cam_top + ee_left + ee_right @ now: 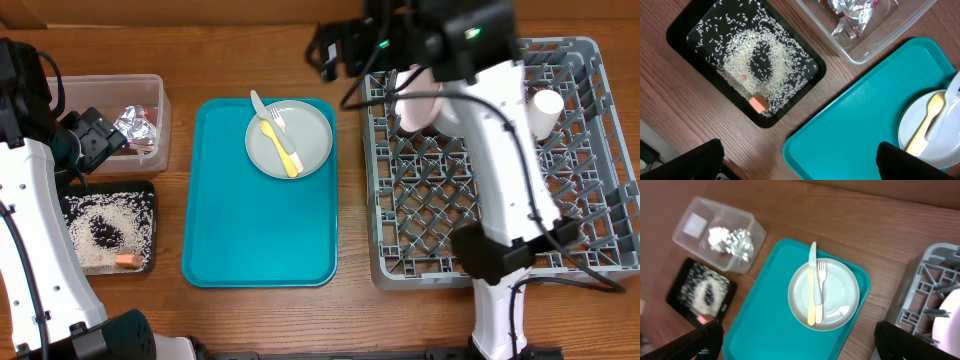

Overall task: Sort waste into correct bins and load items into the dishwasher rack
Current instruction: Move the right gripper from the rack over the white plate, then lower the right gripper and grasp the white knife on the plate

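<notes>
Left claw (797, 160) hangs with fingers spread wide and nothing between them. From overhead it sits at 9 o'clock on the worktop (350, 310), over the seam between the tub (155, 95) and the black tray (150, 190). The tub, out at 10 o'clock, holds the foil (133, 124) with the napkin (715, 236) touching it. The black tray lies at 8 o'clock and is strewn with rice (90, 225) in a ring around a bare patch. The orange cube (126, 261) rests at the tray's 6 o'clock edge.

Over to the right claw (800, 345): also wide and empty-handed, up at 12 o'clock on the worktop, just off the rack's 11 o'clock corner. Its arm stretches across the rack (600, 230), which fills the 3 o'clock side. In the rack the cup (547, 110) is at 1 o'clock. A pink dish (415, 110) is at 11 o'clock, partly hidden by the arm, and I can't tell whether it is a bowl or a plate.

Centre stage is the teal tray (250, 220). The plate (310, 135) sits flat in its 1 o'clock corner. The fork (280, 148) and knife (262, 105) lie side by side across the plate, and the knife's blade pokes past the rim towards 11 o'clock.
</notes>
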Robot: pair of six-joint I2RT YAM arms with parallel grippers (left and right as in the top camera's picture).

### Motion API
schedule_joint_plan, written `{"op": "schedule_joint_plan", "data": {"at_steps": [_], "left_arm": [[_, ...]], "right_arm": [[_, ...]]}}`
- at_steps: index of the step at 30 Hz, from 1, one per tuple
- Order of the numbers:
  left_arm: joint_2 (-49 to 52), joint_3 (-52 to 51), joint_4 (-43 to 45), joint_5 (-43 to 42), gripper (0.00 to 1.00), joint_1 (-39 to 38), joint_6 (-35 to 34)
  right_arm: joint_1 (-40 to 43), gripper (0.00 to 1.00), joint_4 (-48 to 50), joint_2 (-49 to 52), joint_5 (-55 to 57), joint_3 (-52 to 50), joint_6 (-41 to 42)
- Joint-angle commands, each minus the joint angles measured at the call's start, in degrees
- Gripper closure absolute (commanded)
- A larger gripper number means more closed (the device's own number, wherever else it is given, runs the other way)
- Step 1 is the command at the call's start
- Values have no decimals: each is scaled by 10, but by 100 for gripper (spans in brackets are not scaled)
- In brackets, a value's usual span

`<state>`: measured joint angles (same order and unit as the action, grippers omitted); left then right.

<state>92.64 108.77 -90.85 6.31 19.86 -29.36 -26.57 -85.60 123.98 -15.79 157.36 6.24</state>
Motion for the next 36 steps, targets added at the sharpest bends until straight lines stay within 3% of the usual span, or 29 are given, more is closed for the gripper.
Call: {"op": "schedule_joint_plan", "data": {"at_steps": [1, 19, 30, 36], "left_arm": [[-1, -3, 1, 12, 0, 1, 11], [-1, -3, 1, 12, 0, 1, 11], [-1, -3, 1, 12, 0, 1, 11], [-1, -3, 1, 12, 0, 1, 11]], "right_arm": [[-40, 0, 5, 29, 91, 1, -7], [-80, 0, 112, 202, 48, 1, 11], [-103, 17, 126, 285, 57, 1, 10], [-102, 18, 146, 304, 63, -30, 10]]}}
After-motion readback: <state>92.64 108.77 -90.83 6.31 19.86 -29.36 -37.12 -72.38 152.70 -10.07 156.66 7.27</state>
